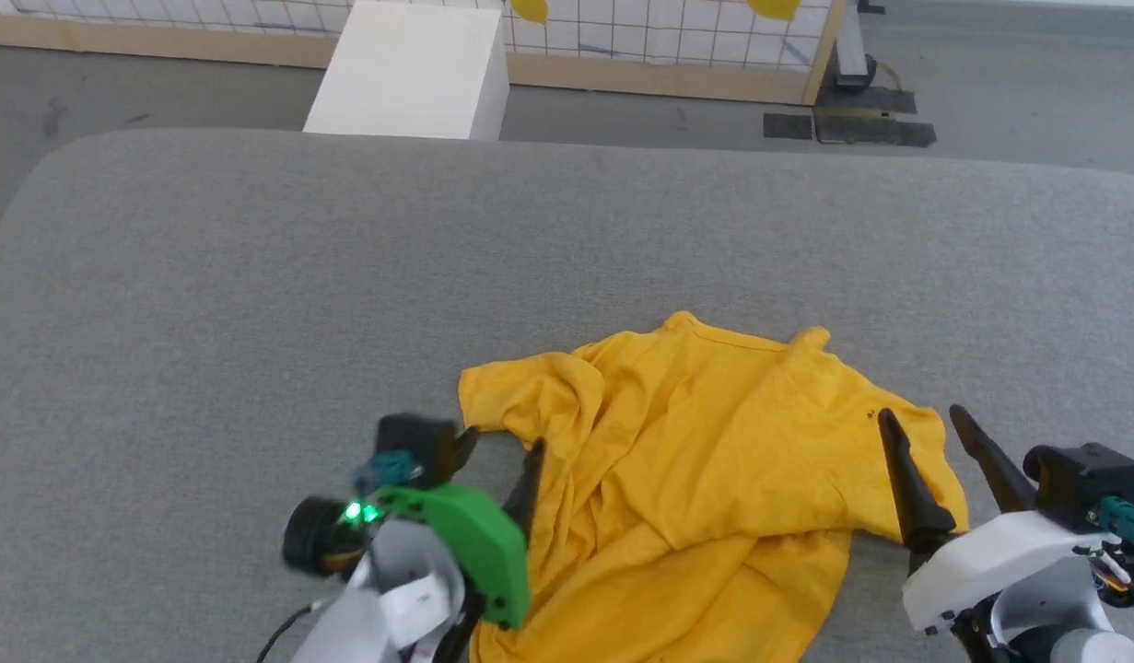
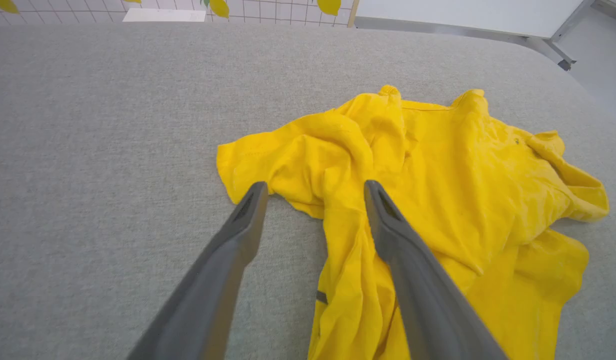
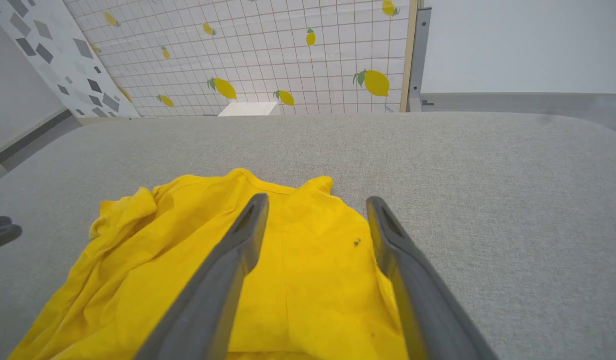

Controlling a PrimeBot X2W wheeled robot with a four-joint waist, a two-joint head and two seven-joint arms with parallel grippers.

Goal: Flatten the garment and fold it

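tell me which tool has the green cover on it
The left tool, by the shirt's bunched-up edge: a green cover sits on its wrist, while the right tool's housing is white.

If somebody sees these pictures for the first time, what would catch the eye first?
The bright yellow T-shirt lies crumpled on the wide grey surface, near the robot. The left gripper stands open at the shirt's left edge, and the right gripper stands open over its right side.

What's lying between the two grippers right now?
The crumpled yellow garment lies on the grey surface between the left gripper and the right gripper; the head view shows it.
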